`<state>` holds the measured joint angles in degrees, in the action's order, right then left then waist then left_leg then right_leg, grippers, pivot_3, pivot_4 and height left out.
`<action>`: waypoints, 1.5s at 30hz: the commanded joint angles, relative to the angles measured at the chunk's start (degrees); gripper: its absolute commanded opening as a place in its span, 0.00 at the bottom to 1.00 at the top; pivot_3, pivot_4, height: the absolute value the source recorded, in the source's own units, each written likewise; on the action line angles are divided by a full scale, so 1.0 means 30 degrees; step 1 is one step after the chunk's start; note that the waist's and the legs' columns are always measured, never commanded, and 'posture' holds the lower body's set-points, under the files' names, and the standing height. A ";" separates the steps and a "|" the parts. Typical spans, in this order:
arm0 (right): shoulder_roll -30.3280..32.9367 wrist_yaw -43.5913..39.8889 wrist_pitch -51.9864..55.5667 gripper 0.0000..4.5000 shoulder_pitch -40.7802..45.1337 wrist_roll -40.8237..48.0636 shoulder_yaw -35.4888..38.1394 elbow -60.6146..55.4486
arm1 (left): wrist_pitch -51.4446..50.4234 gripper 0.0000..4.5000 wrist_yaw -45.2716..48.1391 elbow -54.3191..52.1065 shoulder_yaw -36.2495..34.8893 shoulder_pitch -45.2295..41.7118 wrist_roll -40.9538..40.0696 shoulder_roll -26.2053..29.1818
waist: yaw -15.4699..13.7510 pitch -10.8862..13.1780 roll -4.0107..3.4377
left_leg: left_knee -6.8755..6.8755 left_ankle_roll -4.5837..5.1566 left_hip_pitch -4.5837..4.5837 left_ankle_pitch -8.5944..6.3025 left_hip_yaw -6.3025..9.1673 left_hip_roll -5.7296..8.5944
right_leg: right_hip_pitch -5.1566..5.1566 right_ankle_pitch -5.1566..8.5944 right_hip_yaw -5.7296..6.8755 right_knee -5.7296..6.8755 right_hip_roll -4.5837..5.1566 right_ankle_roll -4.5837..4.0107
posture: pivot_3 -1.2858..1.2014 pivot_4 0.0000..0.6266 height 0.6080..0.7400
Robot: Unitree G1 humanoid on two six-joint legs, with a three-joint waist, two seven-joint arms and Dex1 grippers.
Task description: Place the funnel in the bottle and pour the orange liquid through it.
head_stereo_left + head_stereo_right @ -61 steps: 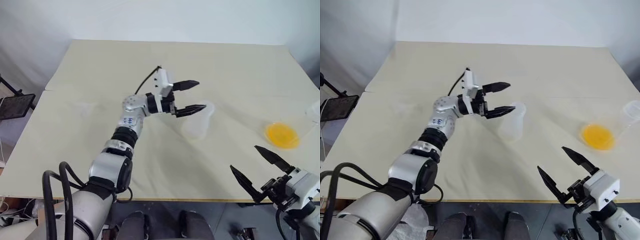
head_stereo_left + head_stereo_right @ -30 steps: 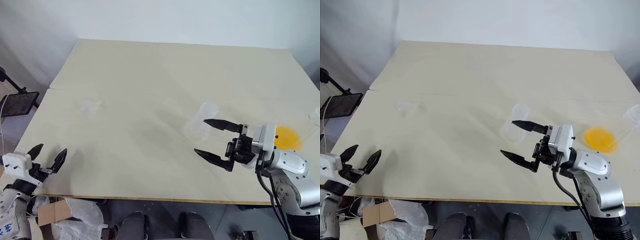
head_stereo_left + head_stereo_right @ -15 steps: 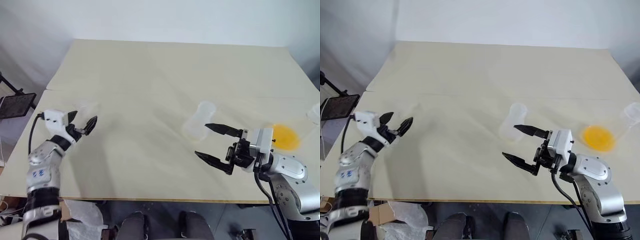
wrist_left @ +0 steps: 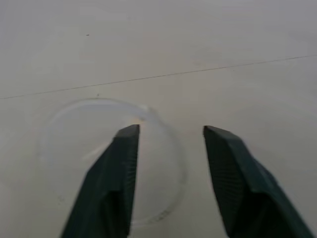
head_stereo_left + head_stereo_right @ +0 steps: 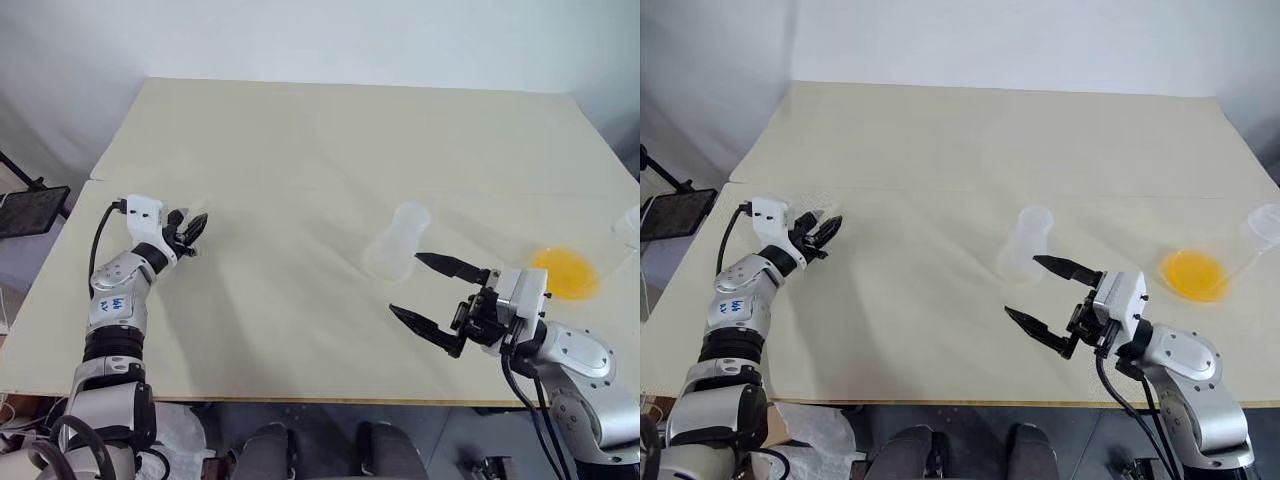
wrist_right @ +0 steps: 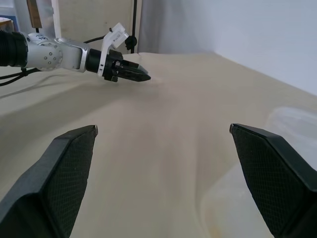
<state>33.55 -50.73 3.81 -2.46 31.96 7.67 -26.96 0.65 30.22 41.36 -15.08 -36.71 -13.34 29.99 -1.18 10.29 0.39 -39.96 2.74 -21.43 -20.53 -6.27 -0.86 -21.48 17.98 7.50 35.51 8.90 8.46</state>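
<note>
Head views show the right tool (image 5: 433,291) nearest, low at the right over the front part of the pale surface (image 5: 330,140), its two black fingers spread wide with nothing between them, pointing toward the left. Just beyond its upper finger stands the frosted bottle (image 5: 397,241), upright, close to that fingertip but apart from it. Farther right, the orange liquid (image 5: 565,273) lies as a shallow pool inside a clear flask (image 5: 1252,240) whose neck reaches toward the right edge. At the left side, the left tool (image 5: 192,229) reaches forward at about the same depth as the bottle, well apart from it, with its fingers drawn partly together. In the left wrist view the funnel (image 4: 99,148) sits on the surface as a faint round rim, one finger (image 4: 119,168) lying over its circle and the other beside the rim; a gap remains between the fingers, and whether they press the funnel I cannot tell. Right wrist view: the left tool is seen across the bare surface.
</note>
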 commanded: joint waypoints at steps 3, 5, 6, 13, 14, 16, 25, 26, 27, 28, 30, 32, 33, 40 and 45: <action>-0.0173 0.0346 -0.0656 1.00 -0.0336 -0.0148 0.0563 -0.0702 | -0.0613 0.06 0.0465 -0.1790 -0.0705 0.0608 -0.0761 0.0674 | 0.0003 0.0000 0.0000 | 0.0001 0.0000 0.0000 0.0000 -0.0001 -0.0001 | 0.0000 0.0000 -0.0005 0.0000 0.0001 0.0000 | 0.52 0.24 1.00; -0.0215 0.0413 -0.0762 1.00 -0.0435 -0.0230 0.0538 -0.0706 | -0.1124 0.01 0.0798 -0.2420 -0.0855 0.0816 -0.1136 0.0727 | -0.0040 0.0000 0.0000 | -0.0003 0.0000 0.0000 0.0000 0.0005 -0.0006 | 0.0000 0.0000 -0.0004 0.0001 0.0001 -0.0001 | 0.52 0.24 1.00; -0.0229 0.0468 -0.0813 1.00 -0.0507 -0.0256 0.0533 -0.0736 | -0.1405 0.01 0.1056 -0.2786 -0.0963 0.0918 -0.1403 0.0773 | -0.0039 0.0000 0.0000 | -0.0007 0.0001 -0.0001 0.0000 0.0005 -0.0006 | 0.0002 0.0000 -0.0006 0.0001 0.0001 0.0000 | 0.52 0.24 1.00; -0.0126 0.0938 -0.1287 1.00 -0.0973 -0.0687 0.0972 -0.0823 | -0.3440 0.01 0.5528 -0.5695 -0.0926 0.0304 -0.3994 0.1488 | -0.0031 0.0000 0.0000 | -0.0006 0.0000 -0.0002 0.0000 0.0008 -0.0008 | 0.0003 0.0000 -0.0007 -0.0002 0.0000 -0.0001 | 0.52 0.24 1.00; -0.0086 0.0986 -0.1369 1.00 -0.1220 -0.0655 0.1200 -0.0897 | -0.3505 0.01 0.6591 -0.6230 -0.0359 -0.0126 -0.4012 0.1684 | -0.0065 0.0003 0.0005 | -0.0005 -0.0001 -0.0002 0.0000 0.0008 -0.0007 | 0.0003 0.0001 -0.0007 -0.0002 0.0000 -0.0001 | 0.52 0.24 1.00; 0.0005 0.1126 -0.1401 1.00 -0.1843 -0.0477 0.1911 -0.1134 | -0.2929 0.01 0.8369 -0.6500 0.0994 -0.1656 -0.3438 0.1912 | -0.0158 0.0006 0.0011 | -0.0018 -0.0001 -0.0019 0.0001 0.0026 0.0004 | 0.0006 0.0000 0.0000 -0.0001 0.0001 -0.0001 | 0.52 0.24 1.00; -0.0699 0.2155 -0.1813 1.00 -0.5183 -0.0462 0.4705 -0.2293 | 0.2592 0.01 1.5276 -0.2411 0.6058 -1.0463 -0.0619 -0.0069 | -0.0128 0.0009 0.0016 | -0.0008 -0.0030 -0.0065 0.0008 -0.0042 0.0039 | 0.0014 0.0000 0.0019 -0.0133 -0.0106 0.0000 | 0.52 0.24 1.00; -0.0850 0.2232 -0.1893 1.00 -0.5820 -0.0459 0.4952 -0.2581 | 0.4155 0.01 1.6256 -0.1031 0.6587 -1.1623 -0.0216 -0.0833 | -0.0121 0.0008 0.0014 | -0.0001 -0.0030 -0.0067 0.0008 -0.0101 0.0032 | 0.0005 0.0001 0.0007 -0.0140 -0.0111 -0.0001 | 0.52 0.24 1.00; -0.0926 0.2276 -0.1906 1.00 -0.6162 -0.0490 0.5046 -0.2745 | 0.5455 0.01 1.6898 0.0147 0.6834 -1.2394 0.0088 -0.1364 | -0.0119 0.0007 0.0013 | -0.0006 -0.0034 -0.0069 0.0010 -0.0176 0.0030 | 0.0003 0.0001 0.0013 -0.0141 -0.0117 -0.0001 | 0.52 0.24 1.00; -0.0939 0.2171 -0.1827 1.00 -0.6707 -0.0311 0.5272 -0.3039 | 0.7266 0.01 1.7444 0.1309 0.7566 -1.3174 0.1002 -0.1786 | -0.0097 0.0007 0.0013 | 0.0006 -0.0033 -0.0069 0.0010 -0.0186 0.0033 | 0.0007 0.0002 0.0012 -0.0161 -0.0117 -0.0002 | 0.52 0.24 1.00; -0.0911 0.2224 -0.1734 1.00 -0.7253 -0.0059 0.5709 -0.3388 | 0.9164 0.01 1.8035 0.2723 0.8230 -1.4270 0.1771 -0.2648 | -0.0021 0.0007 0.0011 | 0.0019 -0.0032 -0.0064 0.0010 -0.0216 0.0032 | 0.0000 0.0003 -0.0023 -0.0205 -0.0119 -0.0001 | 0.52 0.24 1.00; -0.0912 0.2431 -0.1735 1.00 -0.7343 -0.0097 0.5866 -0.3482 | 1.0107 0.01 1.8307 0.3660 0.8372 -1.4921 0.2010 -0.3212 | 0.0059 0.0008 0.0014 | 0.0034 -0.0031 -0.0062 0.0010 -0.0216 0.0024 | -0.0011 0.0003 -0.0045 -0.0218 -0.0126 0.0000 | 0.52 0.24 1.00; -0.0988 0.2582 -0.1749 1.00 -0.7334 -0.0162 0.5863 -0.3523 | 1.0609 0.01 1.8307 0.4086 0.8479 -1.5167 0.2255 -0.3418 | 0.0092 0.0009 0.0013 | 0.0034 -0.0030 -0.0060 0.0011 -0.0214 0.0016 | -0.0017 0.0003 -0.0060 -0.0224 -0.0130 0.0000 | 0.52 0.24 1.00; -0.1942 0.3490 -0.1882 1.00 -0.7956 -0.0818 0.5045 -0.4424 | 1.2940 0.01 1.7433 0.5846 0.9025 -1.6062 0.3863 -0.4385 | -0.0165 0.0013 0.0016 | 0.0025 -0.0013 -0.0063 0.0007 -0.0152 0.0014 | -0.0038 0.0002 -0.0090 -0.0212 -0.0121 0.0001 | 0.52 0.24 1.00; -0.2401 0.3819 -0.2032 1.00 -0.8153 -0.1221 0.4663 -0.4653 | 1.3692 0.01 1.6084 0.6801 0.9213 -1.6686 0.4924 -0.4965 | -0.0173 0.0019 0.0027 | -0.0009 0.0013 -0.0088 0.0003 -0.0131 0.0025 | -0.0035 -0.0003 -0.0086 -0.0217 -0.0110 0.0010 | 0.52 0.24 1.00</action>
<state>26.74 -40.04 -1.15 -26.50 28.33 21.56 -38.66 40.76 80.23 61.88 12.35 -84.10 0.44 15.89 -1.70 10.35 0.47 -39.99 2.78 -21.70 -20.52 -6.67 -0.79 -21.59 17.98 7.24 34.86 8.57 8.49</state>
